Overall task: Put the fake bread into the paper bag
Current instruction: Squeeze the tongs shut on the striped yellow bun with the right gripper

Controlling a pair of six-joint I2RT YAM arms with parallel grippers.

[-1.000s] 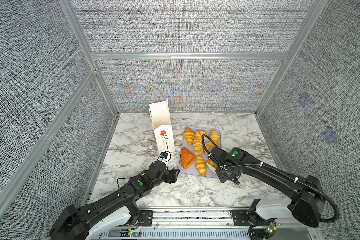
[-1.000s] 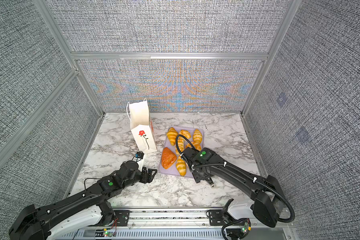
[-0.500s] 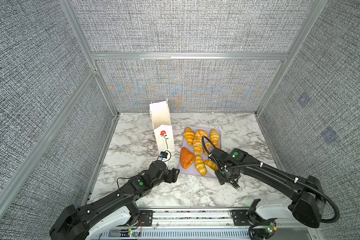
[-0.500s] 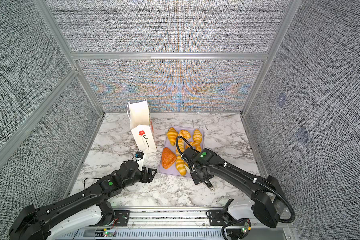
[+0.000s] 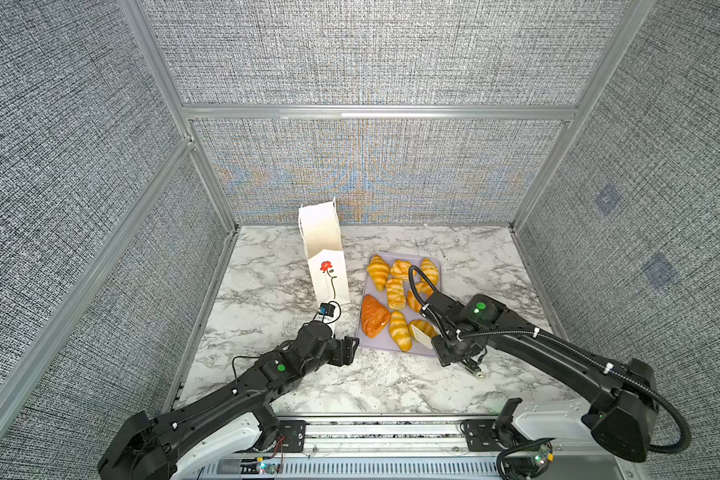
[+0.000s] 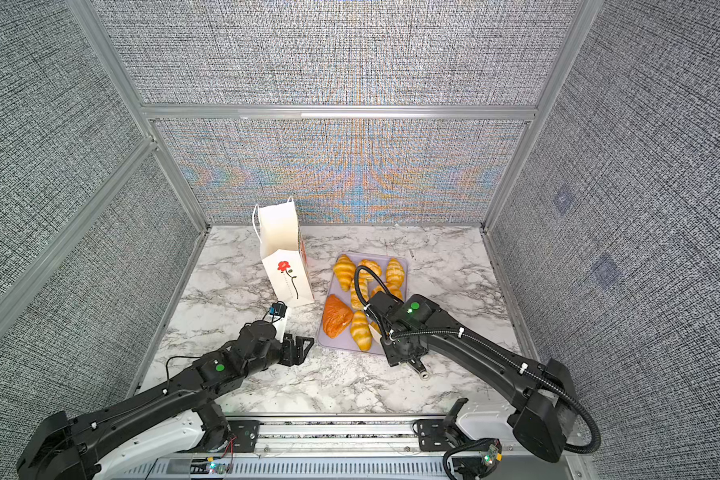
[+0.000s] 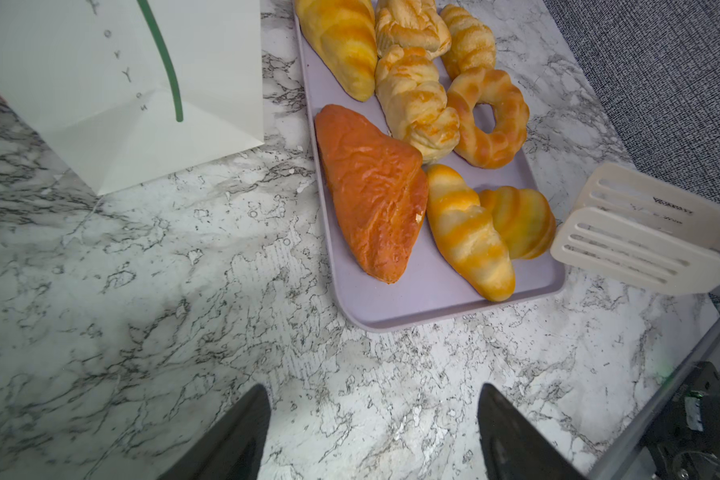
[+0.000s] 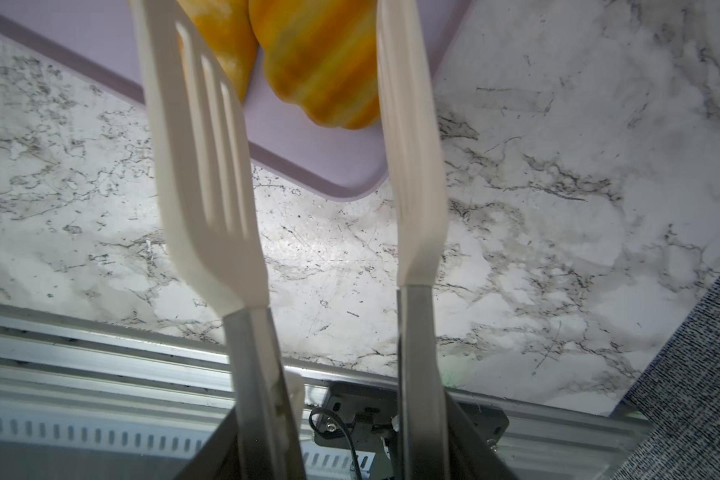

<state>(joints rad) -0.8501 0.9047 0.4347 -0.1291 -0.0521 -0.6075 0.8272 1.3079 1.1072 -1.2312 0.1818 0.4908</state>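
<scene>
- fake bread (image 7: 416,104): eight pieces, all on the lilac tray (image 7: 412,307), beside the upright paper bag (image 5: 327,266).
- right gripper (image 8: 341,440): clamped on tongs (image 8: 200,166); blades apart, flanking the corner croissant (image 8: 321,62).
- left gripper (image 7: 371,432): jaws spread, empty, above the marble tabletop (image 7: 142,291).

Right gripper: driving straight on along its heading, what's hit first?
Likely the ridged croissant at the tray's near corner: the tongs the right gripper holds lead, blades aimed at it. Height is unclear.
</scene>
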